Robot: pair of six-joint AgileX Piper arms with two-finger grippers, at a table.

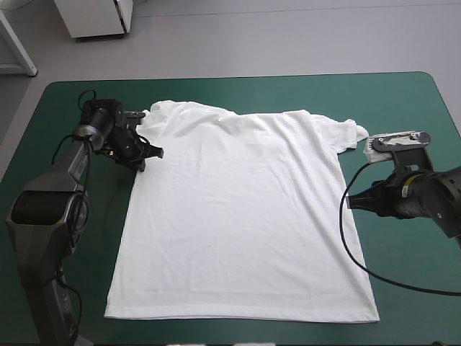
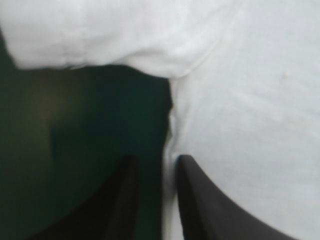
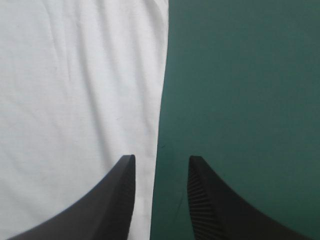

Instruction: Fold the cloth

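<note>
Left gripper [image 1: 150,155]: we see its black fingers a little apart and holding nothing. They straddle the T-shirt's [image 1: 245,216] left side edge, just under the left sleeve [image 1: 146,115]. In the left wrist view one finger is over the white cloth and the other over the teal-green table [image 1: 403,115].

Where the T-shirt is: it lies spread flat in the middle of the table, between the two grippers, with a few shallow creases.

How it will handle: we judge it light, soft and limp, with no stiffness of its own. A lifted edge will likely sag and drag the rest along. It is not fragile, but we expect it to slide easily on the cover.

Where to take hold: we would pinch the thicker seamed edges, at the left side seam under the sleeve and at its match on the right. The open middle would only bunch.

Which way it points: the shoulders face the table's far edge and the hem [image 1: 238,316] the near edge, so the long axis runs far to near. The sleeves reach left and right.

Right gripper [image 1: 353,202]: its fingers are parted and empty. They are set across the right side edge below the right sleeve [image 1: 344,133], one over cloth and one over table.
</note>
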